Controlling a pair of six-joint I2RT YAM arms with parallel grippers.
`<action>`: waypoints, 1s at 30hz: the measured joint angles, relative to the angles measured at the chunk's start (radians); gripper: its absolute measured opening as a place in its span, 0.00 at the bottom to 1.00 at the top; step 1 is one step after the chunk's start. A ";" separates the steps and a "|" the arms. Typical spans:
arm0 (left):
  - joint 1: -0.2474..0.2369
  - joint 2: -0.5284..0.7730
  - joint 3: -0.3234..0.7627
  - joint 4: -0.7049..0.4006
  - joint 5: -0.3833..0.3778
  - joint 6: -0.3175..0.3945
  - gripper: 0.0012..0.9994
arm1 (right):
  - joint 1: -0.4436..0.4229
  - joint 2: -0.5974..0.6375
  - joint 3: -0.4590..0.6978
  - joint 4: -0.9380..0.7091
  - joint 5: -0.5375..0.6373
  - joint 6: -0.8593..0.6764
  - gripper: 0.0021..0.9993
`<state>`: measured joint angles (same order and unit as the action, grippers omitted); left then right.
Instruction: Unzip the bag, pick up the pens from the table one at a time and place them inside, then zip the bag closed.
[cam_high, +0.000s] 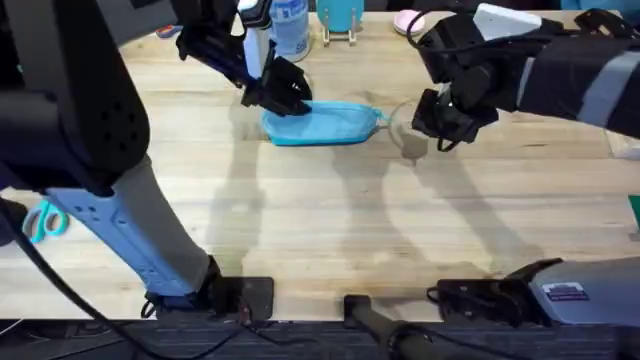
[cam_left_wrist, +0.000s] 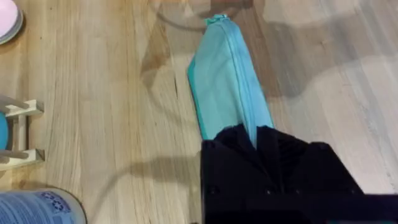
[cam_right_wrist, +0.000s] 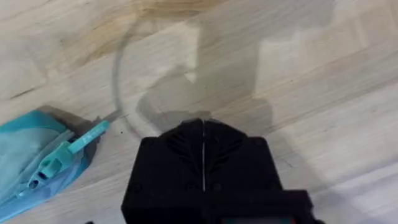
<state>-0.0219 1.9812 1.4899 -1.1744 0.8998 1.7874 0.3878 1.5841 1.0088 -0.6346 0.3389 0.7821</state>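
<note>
Left gripper clamped on the bag, right gripper closed, empty, just beside bag's end

At the far edge of the overhead view stands a blue-and-white cylindrical container, and just to its right a teal object in a light wooden rack. Farther right lies a pink disc. A pair of teal-handled scissors rests near the left edge. The left wrist view shows the container's printed side, the rack and the pink disc.
</note>
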 joint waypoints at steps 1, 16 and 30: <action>0.000 0.000 0.000 0.000 0.000 0.000 0.04 | 0.000 0.000 0.000 0.001 0.002 0.001 0.03; 0.000 0.000 0.000 0.000 -0.001 0.000 0.04 | 0.000 -0.040 0.000 0.012 0.005 0.008 0.03; 0.003 0.000 0.000 -0.007 -0.011 -0.007 0.46 | 0.000 -0.174 0.020 0.011 -0.103 -0.107 1.00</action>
<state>-0.0193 1.9812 1.4899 -1.1810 0.8883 1.7803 0.3878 1.4103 1.0286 -0.6235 0.2358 0.6751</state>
